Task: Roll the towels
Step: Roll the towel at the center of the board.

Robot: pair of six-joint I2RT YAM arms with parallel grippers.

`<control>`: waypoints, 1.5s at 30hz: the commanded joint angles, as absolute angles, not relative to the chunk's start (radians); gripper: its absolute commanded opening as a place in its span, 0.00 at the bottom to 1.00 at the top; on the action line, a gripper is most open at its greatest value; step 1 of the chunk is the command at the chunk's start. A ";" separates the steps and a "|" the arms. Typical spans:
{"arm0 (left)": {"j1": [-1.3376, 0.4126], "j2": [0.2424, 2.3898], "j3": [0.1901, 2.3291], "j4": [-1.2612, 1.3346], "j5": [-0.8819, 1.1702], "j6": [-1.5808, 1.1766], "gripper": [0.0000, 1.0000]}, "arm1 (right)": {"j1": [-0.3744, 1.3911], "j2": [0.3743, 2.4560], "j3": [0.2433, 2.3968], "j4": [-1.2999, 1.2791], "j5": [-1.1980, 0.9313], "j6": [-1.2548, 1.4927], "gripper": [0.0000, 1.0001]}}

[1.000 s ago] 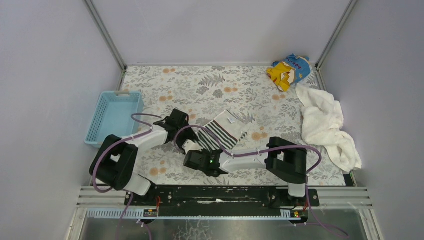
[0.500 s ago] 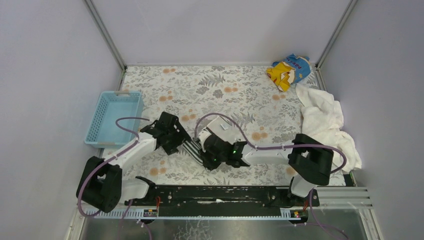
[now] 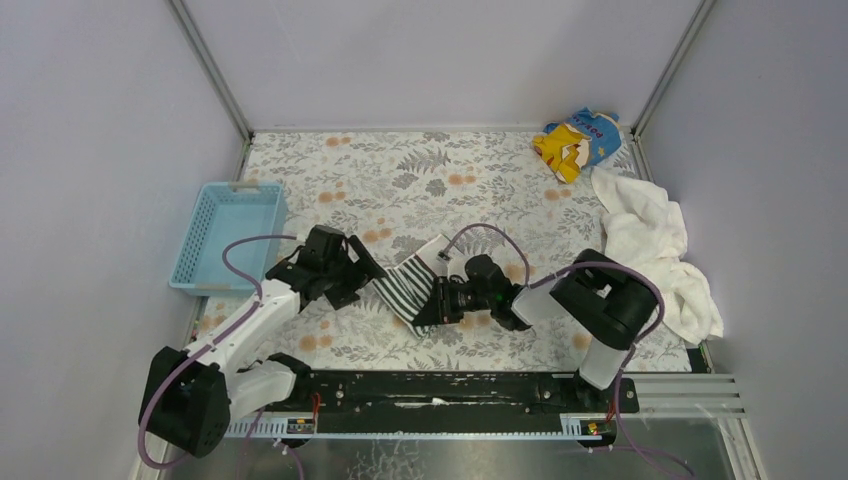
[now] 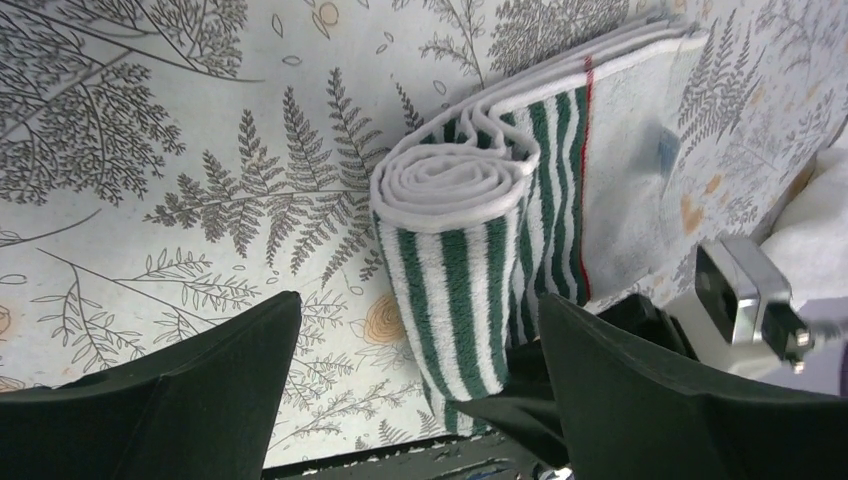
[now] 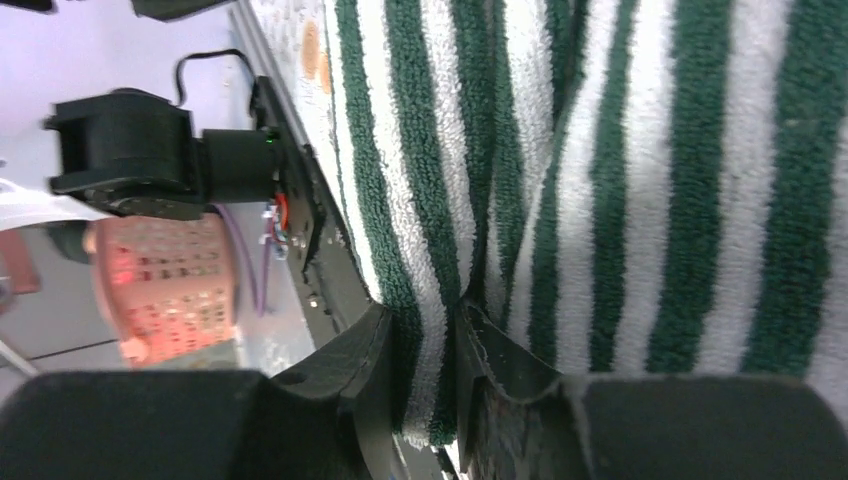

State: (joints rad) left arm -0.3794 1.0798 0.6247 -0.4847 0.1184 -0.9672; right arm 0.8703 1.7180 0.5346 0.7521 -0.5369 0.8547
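Note:
The small striped towel (image 3: 408,285) lies partly rolled on the patterned table, its loose end flat toward the back. In the left wrist view the rolled end (image 4: 455,190) shows a spiral of layers. My left gripper (image 3: 362,272) is open just left of the roll, its fingers (image 4: 200,390) straddling the roll's end without gripping it (image 4: 418,310). My right gripper (image 3: 432,300) is shut on the striped towel's layers (image 5: 600,180), pinched between its pads (image 5: 425,330). The large white towel (image 3: 645,245) lies crumpled at the right edge, away from both grippers.
A blue basket (image 3: 228,235) stands at the left edge beside the left arm. A yellow-and-blue printed cloth (image 3: 577,140) sits in the back right corner. Grey walls enclose the table on three sides.
The left gripper has opened and let go of the striped towel. The right gripper has stayed nearly in place while holding the towel, which has gone from spread flat to partly rolled.

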 commanded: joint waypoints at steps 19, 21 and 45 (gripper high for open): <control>-0.414 1.277 0.618 -0.251 0.215 -0.976 0.80 | 0.767 2.073 0.417 1.334 -0.708 1.361 0.10; -0.419 1.313 0.622 -0.244 0.205 -0.980 0.78 | 0.767 2.075 0.419 1.330 -0.710 1.360 0.11; -0.448 1.499 0.654 -0.361 0.025 -0.997 0.56 | 0.789 1.557 0.652 0.193 -0.414 0.771 0.57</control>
